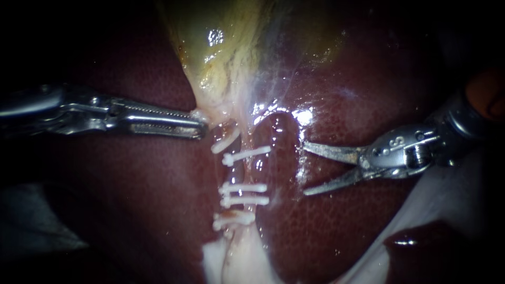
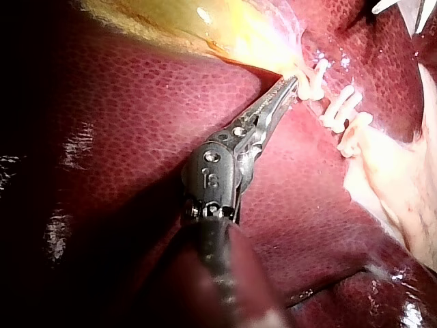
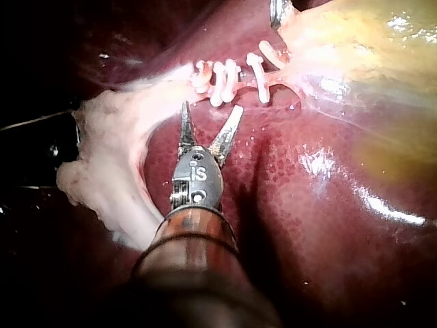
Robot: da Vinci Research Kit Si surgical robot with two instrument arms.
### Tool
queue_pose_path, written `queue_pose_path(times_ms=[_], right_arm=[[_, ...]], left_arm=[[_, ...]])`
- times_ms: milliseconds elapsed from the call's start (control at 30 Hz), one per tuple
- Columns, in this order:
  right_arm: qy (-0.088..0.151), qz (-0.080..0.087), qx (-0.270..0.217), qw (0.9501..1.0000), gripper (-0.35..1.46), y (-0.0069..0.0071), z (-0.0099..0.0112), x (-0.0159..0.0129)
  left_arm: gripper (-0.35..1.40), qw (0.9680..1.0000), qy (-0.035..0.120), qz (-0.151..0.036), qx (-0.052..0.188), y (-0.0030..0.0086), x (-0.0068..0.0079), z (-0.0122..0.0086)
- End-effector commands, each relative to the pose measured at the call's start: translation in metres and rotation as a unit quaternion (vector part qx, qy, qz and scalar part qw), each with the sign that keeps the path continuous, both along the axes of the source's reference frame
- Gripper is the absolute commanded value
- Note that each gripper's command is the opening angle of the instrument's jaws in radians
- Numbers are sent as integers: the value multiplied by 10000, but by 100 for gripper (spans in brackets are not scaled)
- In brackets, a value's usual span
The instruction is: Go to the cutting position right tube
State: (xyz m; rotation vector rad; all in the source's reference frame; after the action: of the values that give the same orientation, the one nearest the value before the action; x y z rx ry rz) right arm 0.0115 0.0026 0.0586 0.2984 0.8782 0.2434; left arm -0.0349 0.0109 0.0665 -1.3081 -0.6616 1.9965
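Note:
The yellowish gallbladder [image 1: 231, 47] narrows to a pale neck on the dark red liver [image 1: 336, 89]. Below the neck runs a clipped tube strand [image 1: 235, 171] crossed by several white clips [image 1: 246, 188]. I cannot tell the left tube from the right one. My left instrument [image 1: 199, 126] comes in from the left, its toothed jaws shut on the neck tissue just above the top clip. My right instrument [image 1: 305, 170] has two thin blades standing open, pointing at the middle clips but apart from them. In the right wrist view its blades [image 3: 212, 109] end just short of the clips [image 3: 222, 82].
A pale stump of tissue [image 1: 236, 263] continues below the lowest clip and shows as a whitish lump [image 3: 109, 157] beside my right instrument. Wet liver surface lies under both shafts. The left wrist view shows the clips [image 2: 341, 113] just ahead of my left instrument's jaws.

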Motion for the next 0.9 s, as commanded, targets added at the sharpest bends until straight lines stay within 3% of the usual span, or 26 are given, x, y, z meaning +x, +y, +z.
queue_pose_path(times_ms=[33, 300, 400, 467, 633, 900], right_arm=[[-2, 0, -2, 10000, 143, 0, 0, 0], [29, -30, 30, 10000, 143, 0, 1, 2], [91, -92, 88, 9999, 143, -2, 4, 6], [170, -171, 156, 9996, 143, -4, 9, 12], [295, -115, 682, 9972, 143, -18, 35, 35], [359, -27, 1521, 9877, 143, -32, 91, 59]], left_arm=[[-35, 10000, -5, 1, 8, 1, 2, -3], [-35, 9999, -30, -51, 93, 11, 27, -57], [-35, 10000, -58, -50, 50, 9, 29, -68], [-35, 10000, -57, -51, 49, 8, 28, -70], [-35, 10000, -58, -48, 46, 8, 28, -69], [-35, 10000, -61, -44, 48, 9, 30, -69]])
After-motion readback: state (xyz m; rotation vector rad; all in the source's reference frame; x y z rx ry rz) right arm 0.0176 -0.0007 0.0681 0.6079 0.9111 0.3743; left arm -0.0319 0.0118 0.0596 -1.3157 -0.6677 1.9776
